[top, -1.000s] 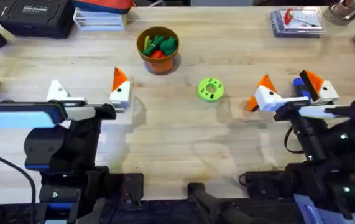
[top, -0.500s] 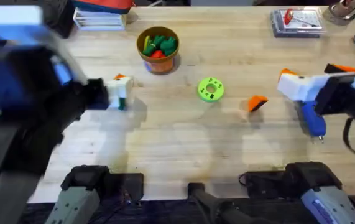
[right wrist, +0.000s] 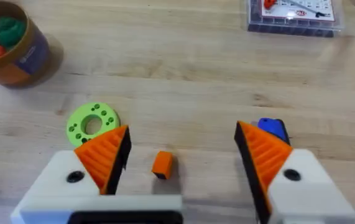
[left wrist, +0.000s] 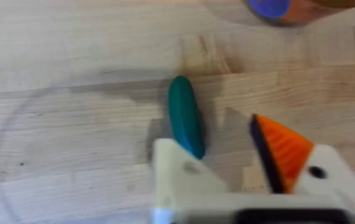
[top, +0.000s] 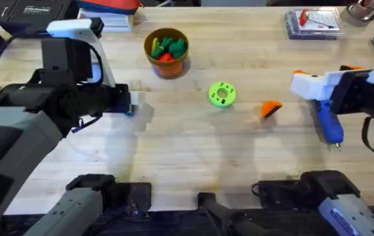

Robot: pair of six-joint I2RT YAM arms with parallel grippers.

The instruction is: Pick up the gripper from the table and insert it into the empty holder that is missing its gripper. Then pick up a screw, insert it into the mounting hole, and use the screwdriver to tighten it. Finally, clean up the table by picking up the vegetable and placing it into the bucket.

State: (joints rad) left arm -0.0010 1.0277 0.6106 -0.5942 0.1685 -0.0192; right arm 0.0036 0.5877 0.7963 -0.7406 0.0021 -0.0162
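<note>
The orange ribbed gripper [top: 270,108] lies loose on the table right of centre, and in the right wrist view the gripper [right wrist: 161,163] shows between my right fingers, farther off on the wood. My right gripper [top: 325,76] hangs open above the blue screwdriver [top: 327,124]. My left gripper [left wrist: 227,158] is open. One side is a bare white holder [left wrist: 178,174] and the other carries an orange pad [left wrist: 283,152]. The dark green vegetable [left wrist: 184,115] lies just beyond the holder. The bucket [top: 167,52] stands at the back.
A lime-green disc [top: 222,94] with holes sits mid-table. A clear box of screws [top: 312,23] is at the back right. The bucket holds bunched toy vegetables. Books and a black case lie at the back left. My left arm looms large over the table's left side.
Both arms have moved from low over the table. The left arm swung up close under the camera. The right gripper moved back and right, uncovering the loose orange gripper and the screwdriver.
</note>
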